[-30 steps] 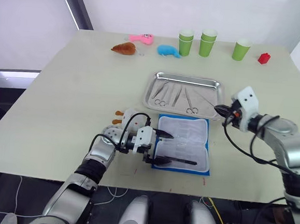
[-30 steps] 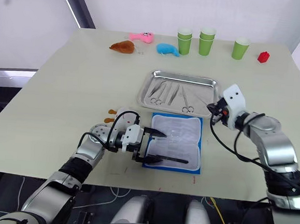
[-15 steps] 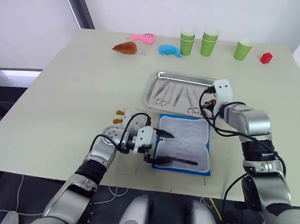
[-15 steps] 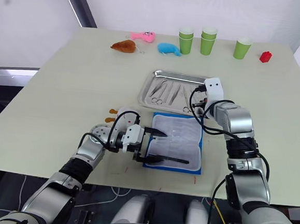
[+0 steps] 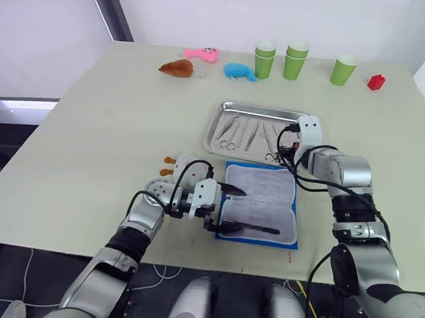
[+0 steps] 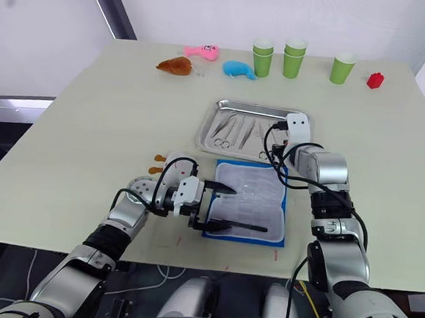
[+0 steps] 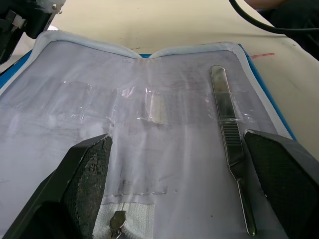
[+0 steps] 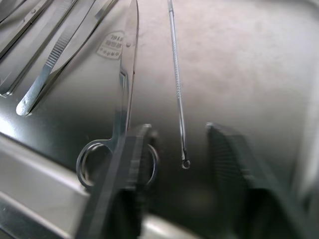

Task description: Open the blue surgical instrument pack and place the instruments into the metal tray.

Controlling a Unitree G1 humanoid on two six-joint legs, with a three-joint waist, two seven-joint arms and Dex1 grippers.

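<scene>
My right gripper point(image 8: 182, 164), fingers apart, straddles a thin probe point(image 8: 176, 82) in the metal tray point(image 5: 219, 123); closing off-centre could miss it. Left gripper point(image 7: 177, 189) gapes over the blue surgical instrument pack point(image 5: 260, 203).

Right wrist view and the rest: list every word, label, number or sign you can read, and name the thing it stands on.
Stamped mark on the scissors in the metal tray: there, but too blurred to read.
Open blue surgical instrument pack: no print on its lining.
Green cups: no readable text.
</scene>
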